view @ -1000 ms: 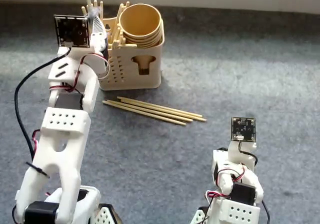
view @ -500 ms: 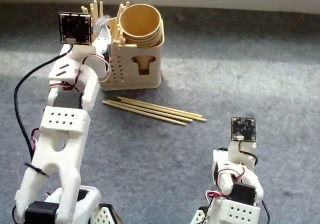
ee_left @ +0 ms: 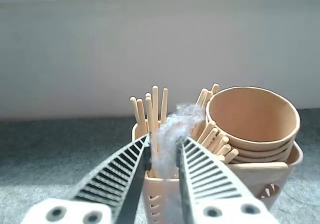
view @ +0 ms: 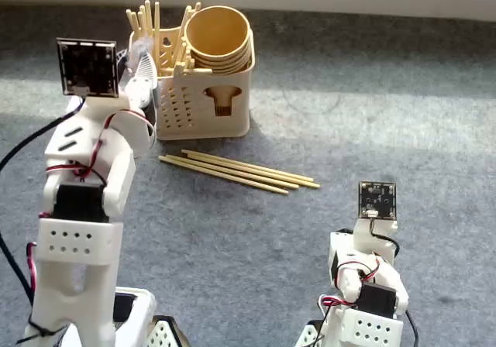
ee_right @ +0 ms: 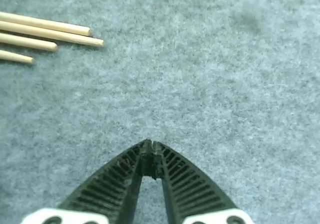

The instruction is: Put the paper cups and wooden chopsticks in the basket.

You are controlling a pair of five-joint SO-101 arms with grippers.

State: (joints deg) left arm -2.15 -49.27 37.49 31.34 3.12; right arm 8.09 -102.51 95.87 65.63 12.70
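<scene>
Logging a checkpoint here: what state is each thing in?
Basket: upright on carpet.
Cups: stacked, upright in basket.
Basket chopsticks: standing upright.
Loose chopsticks: lying flat on carpet, outside basket.
Left gripper: open.
Right gripper: shut, empty.

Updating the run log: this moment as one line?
left end effector open at basket | right end effector shut over carpet | paper cups in basket | loose chopsticks on carpet

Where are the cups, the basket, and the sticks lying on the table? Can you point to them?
cups (view: 219,33): high view, inside of the top cup.
basket (view: 209,122): high view, on its front wall.
loose chopsticks (view: 239,172): high view, middle of the bunch.
</scene>
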